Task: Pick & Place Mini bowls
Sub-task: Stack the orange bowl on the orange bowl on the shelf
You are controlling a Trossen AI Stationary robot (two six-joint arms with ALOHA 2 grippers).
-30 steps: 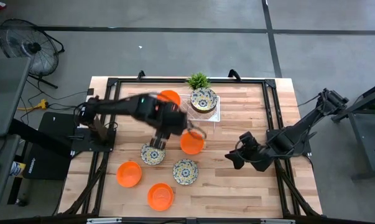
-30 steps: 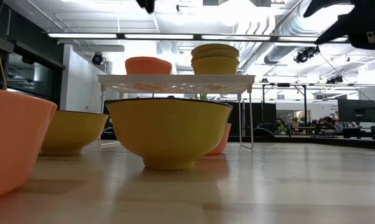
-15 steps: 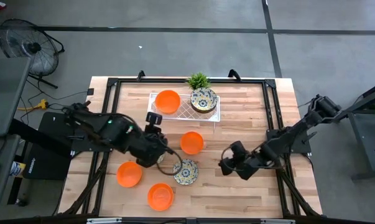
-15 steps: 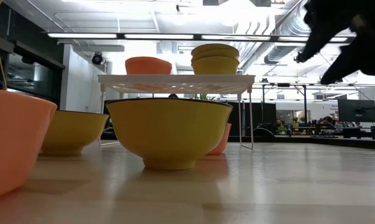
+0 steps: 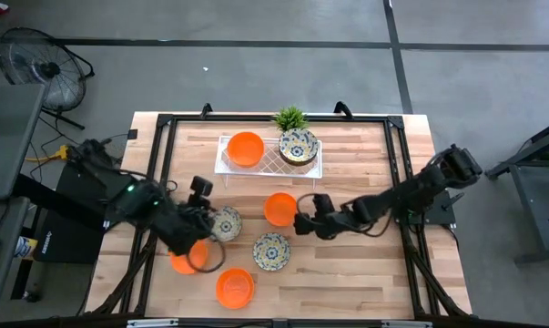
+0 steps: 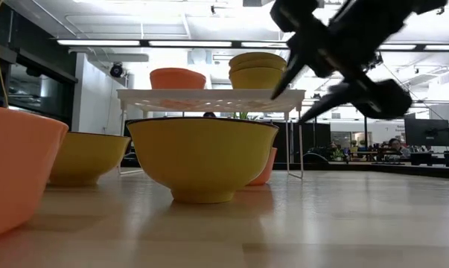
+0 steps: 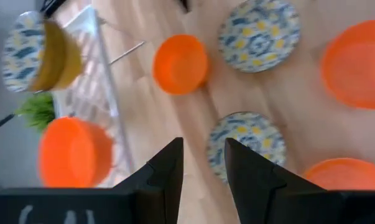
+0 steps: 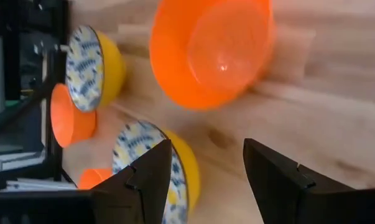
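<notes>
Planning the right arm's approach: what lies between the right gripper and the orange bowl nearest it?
Only bare wood, per the high view: right gripper open beside the orange bowl.

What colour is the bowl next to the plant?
Cream with blue-and-yellow flowers; high view shows it best.

Grey concrete floor (image 5: 256, 73), floor fan (image 5: 42, 68), ceiling strip lights (image 6: 187, 43).
</notes>
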